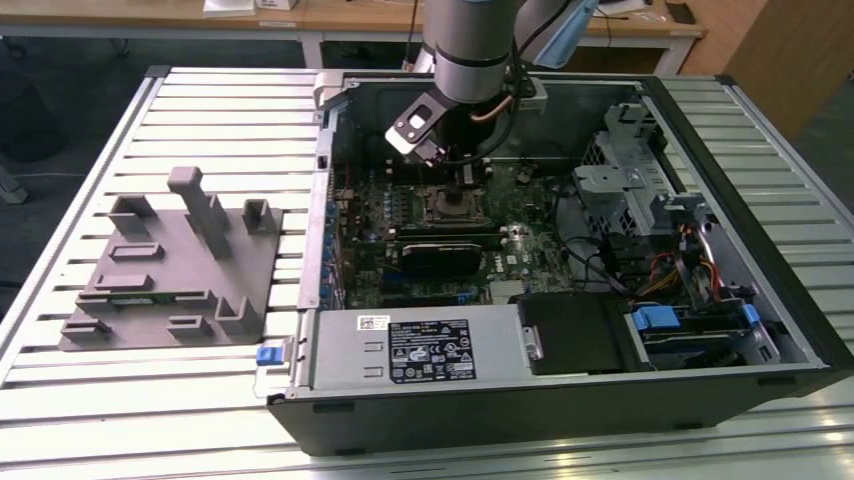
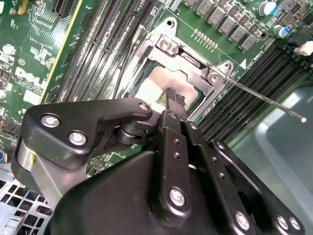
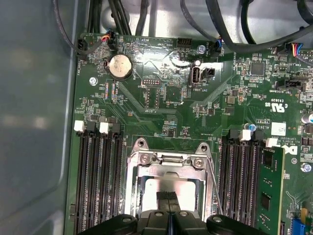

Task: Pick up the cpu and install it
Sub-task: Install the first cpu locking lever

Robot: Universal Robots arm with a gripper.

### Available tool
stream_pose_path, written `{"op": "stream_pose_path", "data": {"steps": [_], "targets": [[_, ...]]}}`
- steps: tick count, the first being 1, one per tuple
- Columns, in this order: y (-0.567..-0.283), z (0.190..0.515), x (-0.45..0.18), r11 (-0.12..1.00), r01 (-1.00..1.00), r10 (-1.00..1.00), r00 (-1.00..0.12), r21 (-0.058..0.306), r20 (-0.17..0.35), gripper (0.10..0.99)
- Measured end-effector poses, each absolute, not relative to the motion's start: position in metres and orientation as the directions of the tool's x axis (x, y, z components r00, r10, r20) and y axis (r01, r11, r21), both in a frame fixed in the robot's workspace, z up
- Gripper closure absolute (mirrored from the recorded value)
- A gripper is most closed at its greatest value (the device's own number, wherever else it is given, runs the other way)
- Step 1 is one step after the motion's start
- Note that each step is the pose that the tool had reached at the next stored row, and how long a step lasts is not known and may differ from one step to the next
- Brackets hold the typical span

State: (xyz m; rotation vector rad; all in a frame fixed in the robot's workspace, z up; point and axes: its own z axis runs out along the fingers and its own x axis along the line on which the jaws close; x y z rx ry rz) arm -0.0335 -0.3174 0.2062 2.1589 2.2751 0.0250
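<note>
The cpu (image 2: 156,85) (image 3: 151,191) lies flat in the motherboard socket, its pale silvery top showing through the metal socket frame (image 2: 188,54) (image 3: 166,159). My gripper (image 2: 175,97) (image 3: 167,196) hangs just above the chip's middle with its two black fingers pressed together and nothing between them. In the exterior view the gripper (image 1: 466,172) reaches down inside the open computer case, right over the socket (image 1: 450,205). A thin metal socket lever (image 2: 264,98) (image 3: 212,186) sticks out beside the frame.
Memory slots (image 3: 95,181) flank the socket, with a memory module (image 3: 269,191) on one side. The case wall (image 3: 34,122) is close by. A grey plastic block with posts (image 1: 174,265) sits outside the case. The power supply (image 1: 420,345) and drive cage (image 1: 641,170) fill other parts of the case.
</note>
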Motion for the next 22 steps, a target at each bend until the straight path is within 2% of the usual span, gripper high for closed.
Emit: {"op": "stream_pose_path", "data": {"steps": [22], "targets": [[-0.317,0.224,-0.033,0.052,0.999,0.999,-0.052,0.015,0.004,0.98]]}}
